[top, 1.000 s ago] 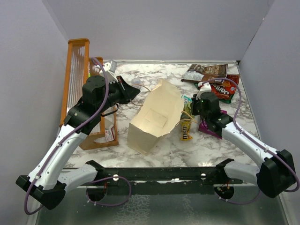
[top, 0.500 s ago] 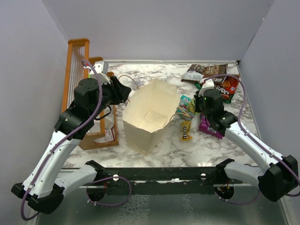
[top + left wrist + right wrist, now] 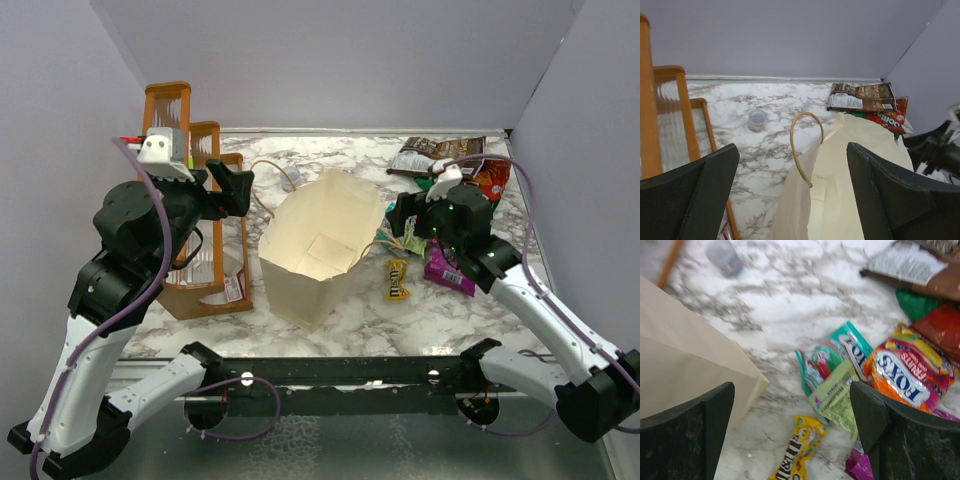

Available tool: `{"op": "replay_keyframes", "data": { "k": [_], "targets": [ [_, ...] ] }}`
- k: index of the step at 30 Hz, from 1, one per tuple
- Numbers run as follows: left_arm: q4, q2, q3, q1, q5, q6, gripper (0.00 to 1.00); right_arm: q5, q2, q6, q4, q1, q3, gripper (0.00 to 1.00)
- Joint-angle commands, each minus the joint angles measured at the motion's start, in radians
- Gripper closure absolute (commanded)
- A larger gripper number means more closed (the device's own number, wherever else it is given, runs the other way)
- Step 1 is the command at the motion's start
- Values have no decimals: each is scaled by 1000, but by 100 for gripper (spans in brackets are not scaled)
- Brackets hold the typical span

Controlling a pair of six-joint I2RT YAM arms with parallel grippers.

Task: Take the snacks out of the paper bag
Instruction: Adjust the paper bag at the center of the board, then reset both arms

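Note:
The cream paper bag (image 3: 318, 250) stands upright mid-table with its mouth open, and its inside looks bare. My left gripper (image 3: 233, 188) hangs open to the bag's left, above its tan handle (image 3: 801, 145); in the left wrist view this gripper (image 3: 793, 150) holds nothing. On the bag's right, my right gripper (image 3: 402, 218) is open over the snacks. Beneath it lie a teal-pink packet (image 3: 840, 352), a yellow candy pack (image 3: 797, 450), an orange sweets pack (image 3: 910, 372) and a purple pouch (image 3: 448, 268). Brown (image 3: 440, 153) and orange-red (image 3: 490, 180) chip bags lie at the back right.
An orange-framed wooden rack (image 3: 165, 150) stands along the left side, close behind my left arm. A small clear cup (image 3: 758, 119) sits on the marble behind the bag. Grey walls close in the table at the left, back and right.
Both grippers have gone from shut to open and let go of the bag. The left arm has pulled back to the left and risen. The bag has settled upright from its tilt.

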Motion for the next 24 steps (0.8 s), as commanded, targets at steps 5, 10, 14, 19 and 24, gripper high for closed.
{"op": "replay_keyframes", "data": {
  "k": [5, 10, 14, 19, 24],
  "targets": [
    [129, -153, -105, 0, -116, 79, 7, -98, -185, 105, -69, -5, 206, 1],
    [182, -216, -159, -1, -90, 65, 7, -59, -307, 149, -61, -5, 251, 1],
    [231, -270, -204, -1, -80, 59, 7, 19, -381, 172, -119, -5, 321, 1],
    [270, -346, -276, -1, -92, 49, 7, 110, -472, 176, -181, -5, 349, 1],
    [306, -442, -382, 0, -74, 12, 7, 141, -538, 176, -228, -5, 324, 1]
  ]
}}
